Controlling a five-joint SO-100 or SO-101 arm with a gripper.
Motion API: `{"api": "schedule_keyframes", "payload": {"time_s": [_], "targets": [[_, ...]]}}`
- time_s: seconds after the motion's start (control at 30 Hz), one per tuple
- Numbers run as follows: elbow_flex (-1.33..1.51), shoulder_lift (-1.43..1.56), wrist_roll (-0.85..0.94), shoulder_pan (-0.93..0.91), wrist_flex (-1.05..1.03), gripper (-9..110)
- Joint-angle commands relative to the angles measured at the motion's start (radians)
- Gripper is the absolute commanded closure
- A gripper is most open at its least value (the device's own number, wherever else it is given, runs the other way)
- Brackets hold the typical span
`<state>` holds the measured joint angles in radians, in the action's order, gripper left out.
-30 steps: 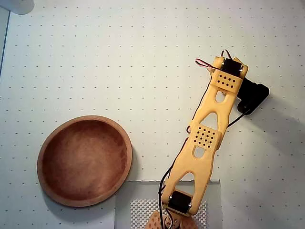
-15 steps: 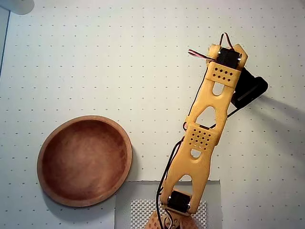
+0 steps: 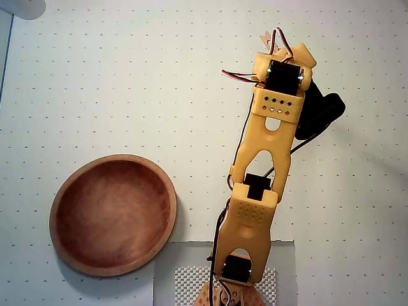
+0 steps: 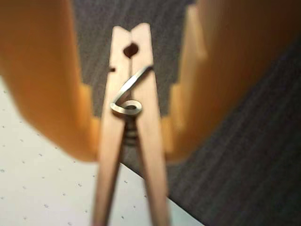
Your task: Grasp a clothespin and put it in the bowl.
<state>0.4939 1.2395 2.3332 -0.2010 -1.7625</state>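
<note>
A: Where's the pin (image 4: pixel 130 117)?

B: In the wrist view it stands between the two orange fingers (image 4: pixel 47 84), its spring coil about level with their lower ends and its two prongs running down out of the picture. The jaws are clenched on the pin, one finger pressing each side.

A: And what lies behind it?

B: Dark ribbed fabric (image 4: pixel 244 155) on the right and top, and the white dotted bench (image 4: pixel 37 188) at lower left.

A: Can the pin be seen from above?

B: No clear sight of it. The arm (image 3: pixel 264 172) reaches up the right half of the bench (image 3: pixel 127 76), and its far end hides whatever is beneath.

A: The bowl (image 3: pixel 113 214)?

B: At lower left in the overhead view, well apart from the arm's far end, with nothing in it.
</note>
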Motion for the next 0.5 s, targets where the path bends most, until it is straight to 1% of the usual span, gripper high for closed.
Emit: {"api": "schedule_keyframes", "payload": {"time_s": [0.0,0.17,0.47], "targets": [[0.152,0.250,-0.066,0.063,-0.026,105],[0.436,0.433,-0.196,0.175,-0.026,105],[0.808,0.707,-0.405,0.402,-0.025,105]]}}
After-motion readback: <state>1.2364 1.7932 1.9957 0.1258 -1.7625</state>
